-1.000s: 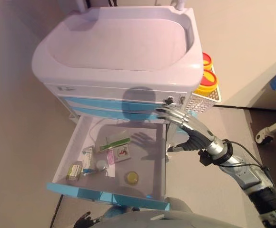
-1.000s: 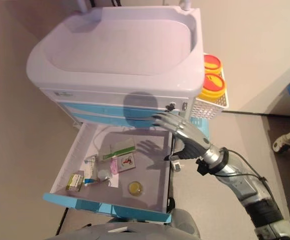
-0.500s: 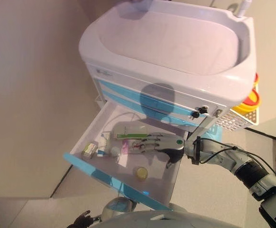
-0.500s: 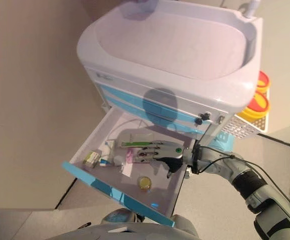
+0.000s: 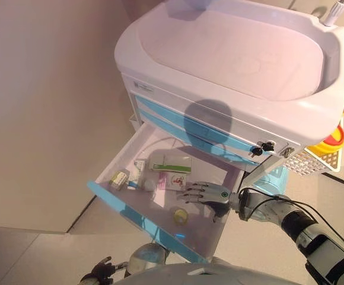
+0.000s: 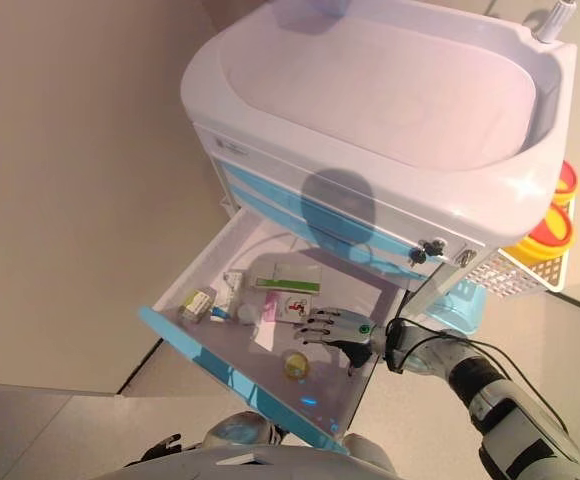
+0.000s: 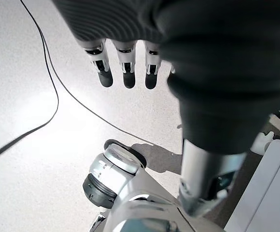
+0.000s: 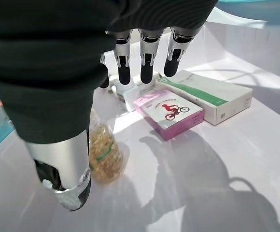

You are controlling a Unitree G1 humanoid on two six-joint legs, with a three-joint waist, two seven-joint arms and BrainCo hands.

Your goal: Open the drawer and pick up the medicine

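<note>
Now, entries for this moment:
Drawer state: we are seeing the drawer [image 5: 160,228] pulled fully out of the cart [image 5: 231,65].
Right hand: our right hand [image 5: 210,193] is hovering inside the drawer, fingers [image 8: 141,60] straight and slightly spread, holding nothing.
Medicine: the pink box [image 8: 169,112] is lying flat just ahead of the fingertips, long axis roughly in line with them, touching the white-and-green box [image 8: 205,95] beyond; a small jar [image 8: 103,152] is sitting near the thumb.
Left hand: our left hand [image 7: 125,65] is hanging over the floor, fingers relaxed.
Change: we are finding the right hand drawn back toward the drawer's front, no longer covering the boxes.
</note>
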